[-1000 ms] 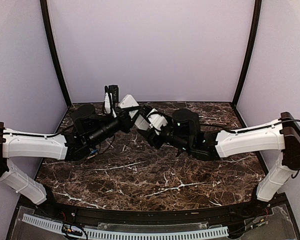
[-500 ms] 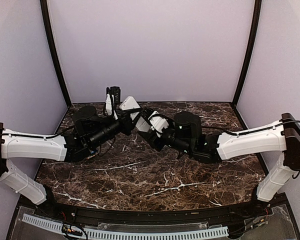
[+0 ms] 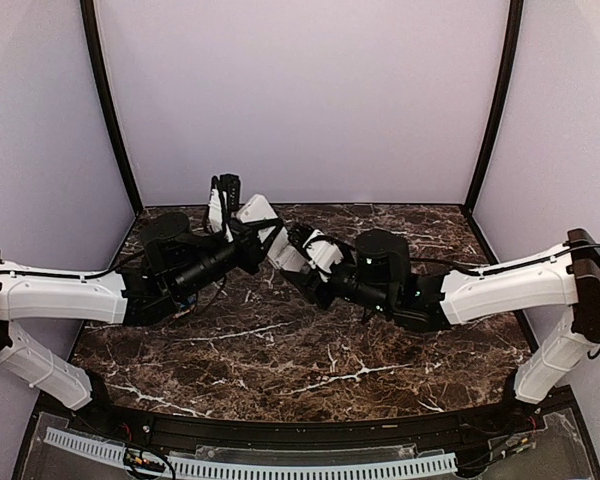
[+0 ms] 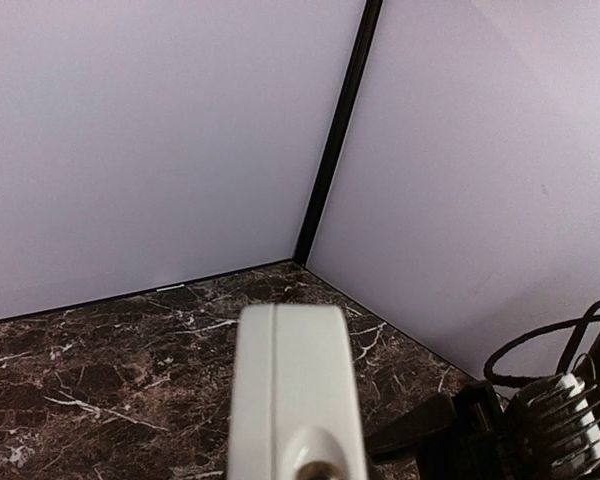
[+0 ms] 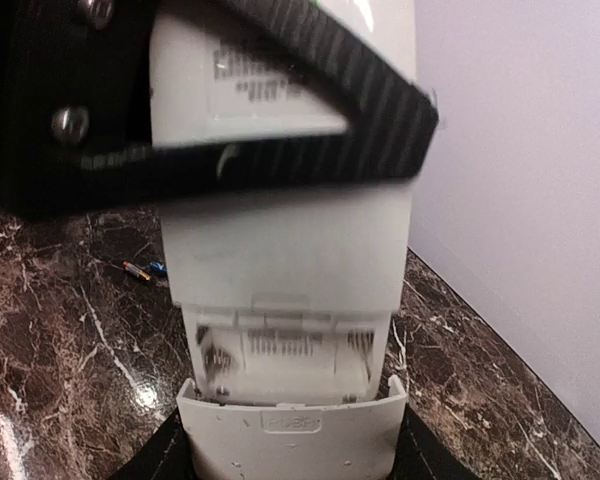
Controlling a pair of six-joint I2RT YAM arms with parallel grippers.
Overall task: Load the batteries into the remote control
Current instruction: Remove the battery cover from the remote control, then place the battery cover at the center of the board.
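**From above:** Both arms meet over the back of the marble table (image 3: 280, 350). The left arm (image 3: 70, 292) reaches in from one side and the right arm (image 3: 500, 285) from the other. The remote control (image 3: 263, 222) is held off the table between them. It is tilted, which likely lets one arm steady it while the other works on its back.

**Left wrist:** One narrow end of the remote control (image 4: 290, 380) fills the lower frame and points towards the back corner of the enclosure. The left jaws cannot be seen here. The right arm's cabled wrist hardware (image 4: 545, 420) sits close by at lower right.

**Right wrist:** The remote control (image 5: 280, 250) is seen from behind. The left jaws are clamped across its upper body, with one black finger (image 5: 280, 110) lying over the label. Below that, the battery compartment (image 5: 285, 355) is open, and a printed label shows inside it. The cover piece (image 5: 292, 435) has been slid down to the compartment's lower edge. It sits between the right jaws, which appear closed on its sides. The batteries (image 5: 145, 269) lie on the table well beyond the remote, so they are not loaded yet. From here they show as a small blue and orange shape, too small to count.
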